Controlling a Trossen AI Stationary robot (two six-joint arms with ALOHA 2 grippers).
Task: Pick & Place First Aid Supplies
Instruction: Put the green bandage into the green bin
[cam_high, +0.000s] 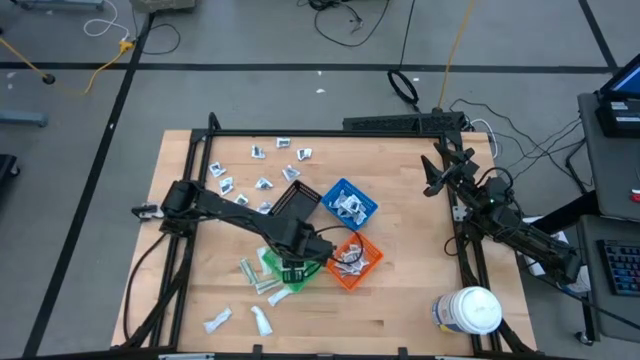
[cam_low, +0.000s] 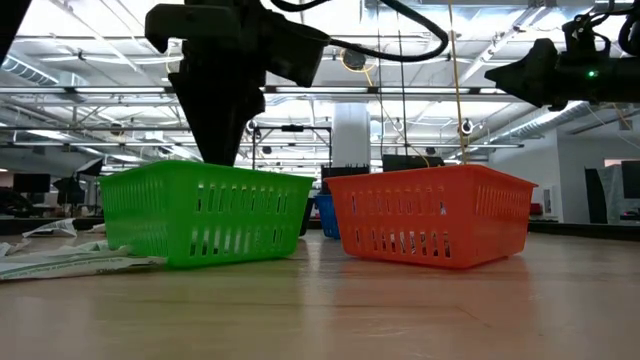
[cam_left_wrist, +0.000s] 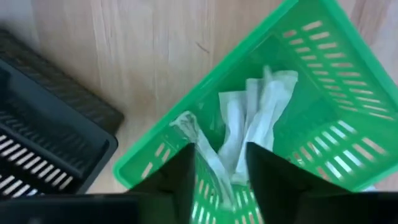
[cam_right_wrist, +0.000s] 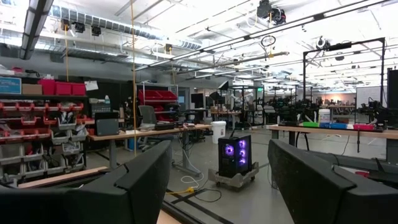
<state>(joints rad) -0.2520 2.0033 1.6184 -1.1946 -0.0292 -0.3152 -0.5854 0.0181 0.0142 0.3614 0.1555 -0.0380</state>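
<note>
Wooden table (cam_high: 400, 250), left gripper (cam_left_wrist: 221, 171) over green bin (cam_left_wrist: 348, 112)

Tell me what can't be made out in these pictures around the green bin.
- High view: the green bin inside is hidden by the left gripper.
- Low view: bin wall hides its contents.
- Left wrist view: whether the fingers touch the packets is unclear.

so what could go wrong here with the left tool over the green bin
1. The left tool is parted above the green bin, and a white packet lies between its fingers. The packet may cling and lift out when the arm rises.
2. The tool is low near the bin's rim, so a sideways pull could drag the bin toward the black bin.
</note>
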